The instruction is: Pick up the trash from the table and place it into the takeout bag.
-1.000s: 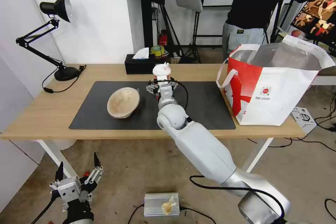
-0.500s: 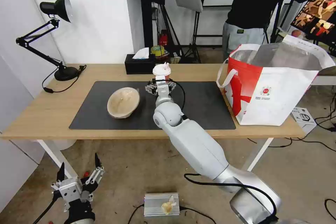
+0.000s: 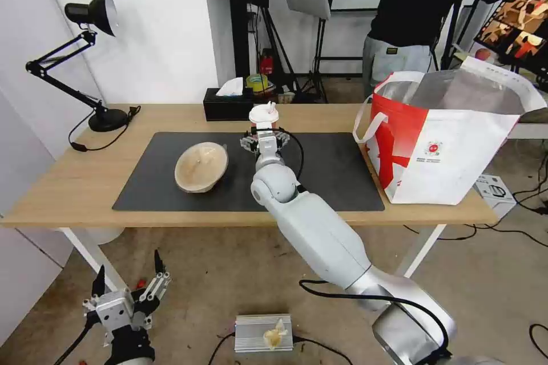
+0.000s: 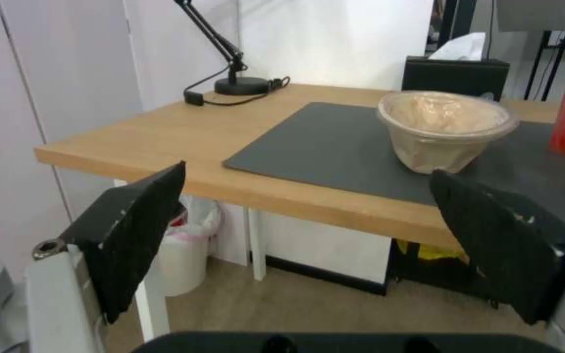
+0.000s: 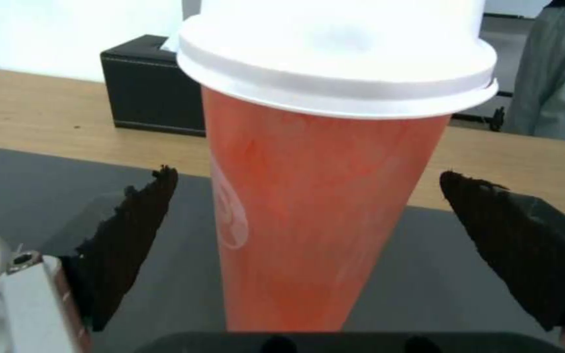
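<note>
A red cup with a white lid [image 3: 264, 116] [image 5: 321, 196] stands upright at the back of the dark grey mat [image 3: 331, 174] on the table [image 3: 68, 188]. My right gripper [image 3: 263, 138] [image 5: 321, 245] is open just in front of the cup, and the cup stands between its black fingers [image 5: 132, 235] without touching them. A beige paper bowl [image 3: 201, 166] [image 4: 445, 127] sits on the mat to the cup's left. The takeout bag [image 3: 451, 142] stands open at the table's right end. My left gripper [image 3: 125, 291] [image 4: 309, 245] is held open in front of the table's front left edge.
A black tissue box [image 3: 228, 105] stands right behind the cup. A black desk lamp [image 3: 91, 63] with its cord is at the table's back left. A silver box [image 3: 264, 333] lies on the floor under the front edge. A person stands behind the bag.
My right arm has pushed forward, bringing the open gripper closer around the cup. The left gripper has not moved. The cup, bowl and bag have not moved.
</note>
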### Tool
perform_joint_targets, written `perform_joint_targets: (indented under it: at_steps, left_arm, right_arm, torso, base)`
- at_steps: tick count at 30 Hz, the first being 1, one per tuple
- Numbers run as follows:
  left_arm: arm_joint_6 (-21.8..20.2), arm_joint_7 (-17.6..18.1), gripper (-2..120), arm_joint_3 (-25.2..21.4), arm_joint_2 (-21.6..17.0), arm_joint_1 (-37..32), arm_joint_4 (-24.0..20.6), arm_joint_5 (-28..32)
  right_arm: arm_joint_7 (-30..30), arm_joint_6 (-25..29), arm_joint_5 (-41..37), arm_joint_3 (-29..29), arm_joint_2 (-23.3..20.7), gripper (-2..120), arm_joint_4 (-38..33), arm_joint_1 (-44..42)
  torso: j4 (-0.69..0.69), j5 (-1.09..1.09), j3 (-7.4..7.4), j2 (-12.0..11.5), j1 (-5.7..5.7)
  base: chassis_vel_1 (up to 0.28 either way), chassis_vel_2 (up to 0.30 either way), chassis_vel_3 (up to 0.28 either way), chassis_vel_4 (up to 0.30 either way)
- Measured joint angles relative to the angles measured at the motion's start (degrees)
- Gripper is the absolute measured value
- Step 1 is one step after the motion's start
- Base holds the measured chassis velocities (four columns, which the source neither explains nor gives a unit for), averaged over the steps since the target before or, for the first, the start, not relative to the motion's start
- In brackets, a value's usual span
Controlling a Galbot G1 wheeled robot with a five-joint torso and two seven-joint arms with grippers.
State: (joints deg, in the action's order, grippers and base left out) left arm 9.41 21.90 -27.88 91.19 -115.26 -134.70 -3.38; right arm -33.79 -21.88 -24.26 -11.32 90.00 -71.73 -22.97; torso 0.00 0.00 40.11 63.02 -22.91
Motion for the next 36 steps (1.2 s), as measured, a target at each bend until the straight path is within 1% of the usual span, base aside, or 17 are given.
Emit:
perform_joint_targets:
  at_steps: [11,26,30,36]
  left_arm:
    - [0.1,0.0,100,0.2,0.0,0.2,0.1,0.0]
    - [0.1,0.0,100,0.6,-0.2,0.4,0.1,-0.1]
    - [0.1,0.0,100,0.6,-0.2,0.5,0.2,-0.1]
    - [0.9,-0.8,100,0.7,-0.1,0.5,0.4,-0.5]
  right_arm:
    - [0.4,0.2,-0.2,0.6,0.0,100,2.2,0.5]
    - [2.7,2.5,-1.1,0.8,0.1,100,4.4,1.1]
    - [2.8,2.7,-1.1,0.8,0.1,97,4.8,1.3]
    - [2.9,2.8,-1.1,0.8,0.1,87,4.8,1.4]
  torso:
    - [0.00,0.00,0.00,0.0,0.00]
    - [0.00,0.00,0.00,0.0,0.00]
    - [0.00,0.00,0.00,0.0,0.00]
    - [0.00,0.00,0.00,0.0,0.00]
  base:
    - [0.000,0.000,0.000,0.000]
    - [0.000,0.000,0.000,0.000]
    - [0.000,0.000,0.000,0.000]
    - [0.000,0.000,0.000,0.000]
